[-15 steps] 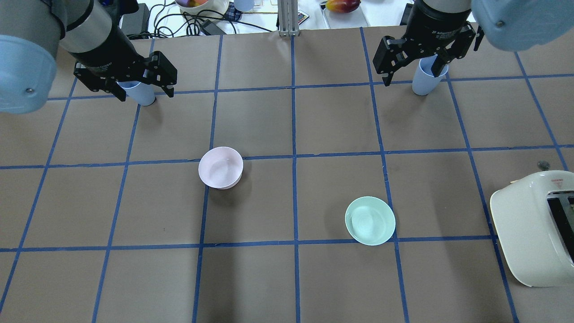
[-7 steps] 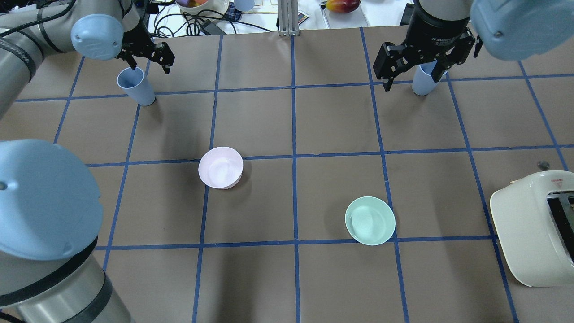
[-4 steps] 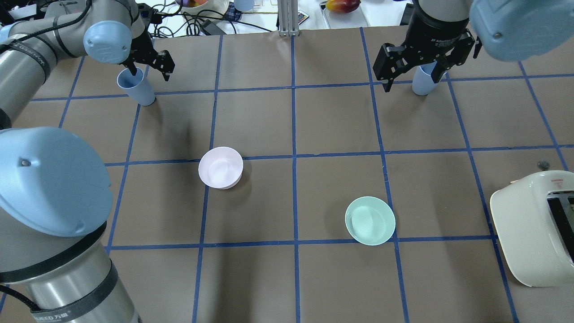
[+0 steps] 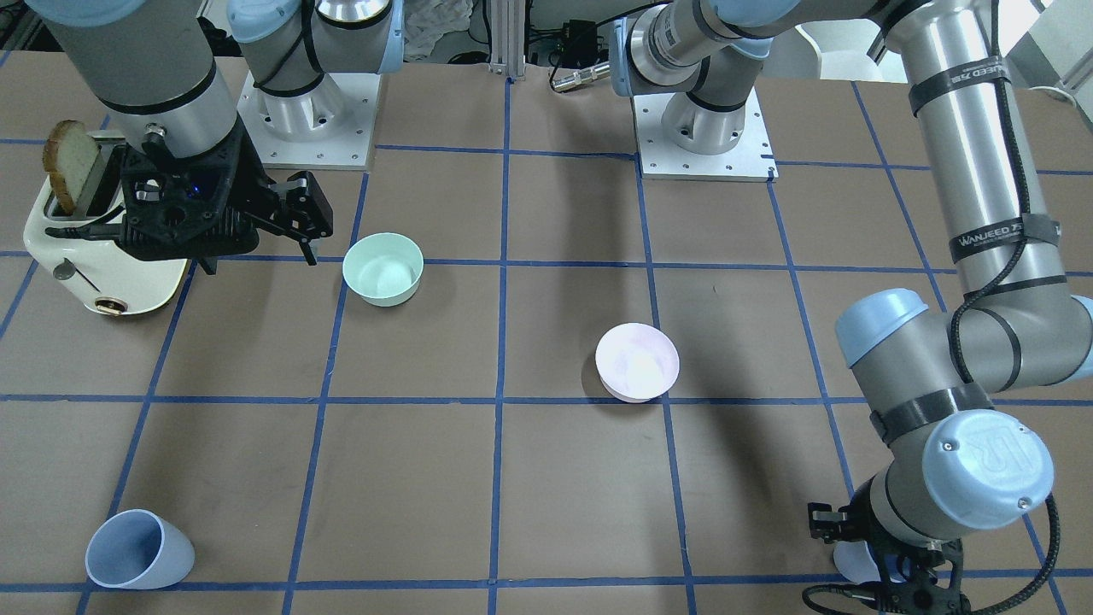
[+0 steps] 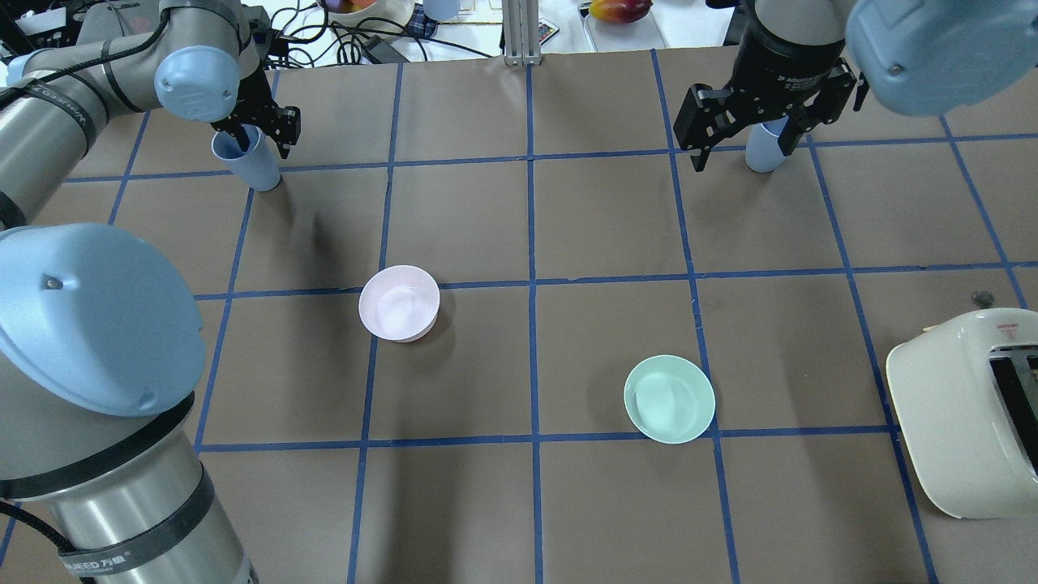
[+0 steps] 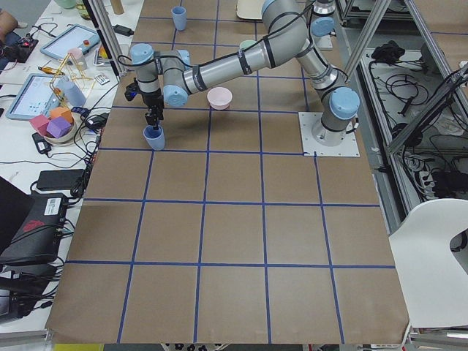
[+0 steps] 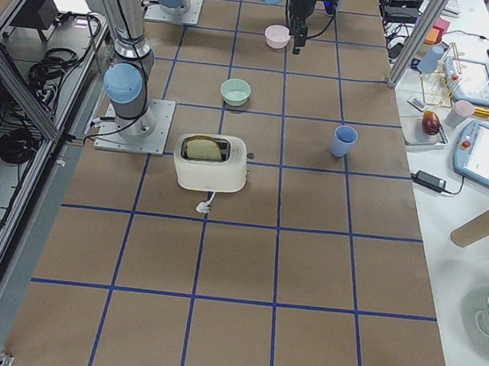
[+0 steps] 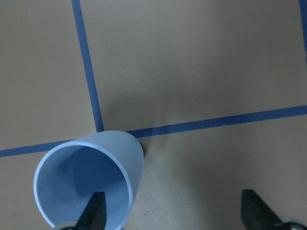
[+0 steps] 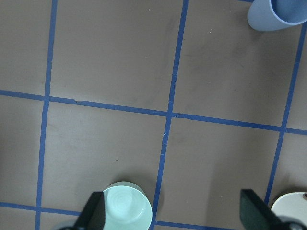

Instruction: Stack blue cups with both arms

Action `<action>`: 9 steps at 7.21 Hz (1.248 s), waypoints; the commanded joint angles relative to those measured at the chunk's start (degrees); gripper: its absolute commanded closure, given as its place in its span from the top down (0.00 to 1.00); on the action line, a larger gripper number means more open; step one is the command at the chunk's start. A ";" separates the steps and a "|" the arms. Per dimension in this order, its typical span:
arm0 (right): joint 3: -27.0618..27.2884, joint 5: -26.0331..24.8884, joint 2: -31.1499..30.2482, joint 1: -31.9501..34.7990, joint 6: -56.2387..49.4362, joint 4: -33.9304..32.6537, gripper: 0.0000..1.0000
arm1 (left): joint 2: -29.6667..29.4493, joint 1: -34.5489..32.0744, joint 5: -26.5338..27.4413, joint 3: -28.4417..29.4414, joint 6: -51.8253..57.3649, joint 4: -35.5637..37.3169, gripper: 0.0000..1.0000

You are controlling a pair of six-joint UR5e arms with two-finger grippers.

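One blue cup (image 5: 251, 166) stands upright at the far left, also in the left wrist view (image 8: 88, 184). My left gripper (image 5: 263, 142) is open and low over it, with one finger (image 8: 94, 211) inside the rim and the other well outside. The second blue cup (image 5: 762, 150) stands at the far right, seen in the front view (image 4: 137, 551) and at the top corner of the right wrist view (image 9: 283, 14). My right gripper (image 5: 740, 146) is open and empty, high above the table near that cup.
A pale pink bowl (image 5: 399, 302) sits left of centre and a mint-green bowl (image 5: 669, 398) right of centre. A cream toaster (image 5: 965, 414) with a slice of toast (image 4: 73, 162) stands at the right edge. Cables and clutter lie beyond the far edge.
My left arm swung round and its gripper came down onto the left cup, one finger entering the rim. My right gripper stayed open above the right cup, barely moving.
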 commanded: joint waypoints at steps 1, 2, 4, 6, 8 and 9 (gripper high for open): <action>0.08 -0.03 0.00 0.00 -0.07 0.00 1.00 | 0.01 0.01 0.26 -0.95 0.28 0.60 0.00; 0.17 -0.03 0.00 0.00 0.01 0.00 1.00 | 0.27 0.01 0.18 -0.79 0.28 0.69 0.00; 0.17 -0.12 0.00 0.00 -0.07 0.00 1.00 | 2.81 -1.30 0.09 0.09 0.19 -0.45 0.00; 0.08 -0.12 0.09 0.00 -0.07 0.00 1.00 | 5.63 -6.72 -1.83 0.09 -0.68 -1.41 0.00; 0.08 -0.20 0.09 0.00 -0.16 0.00 1.00 | 5.99 -15.68 -2.19 0.62 -6.79 -2.21 0.00; 0.17 -0.21 0.09 0.00 -0.16 0.00 1.00 | 5.12 -19.38 -3.41 0.62 -16.76 -1.51 0.00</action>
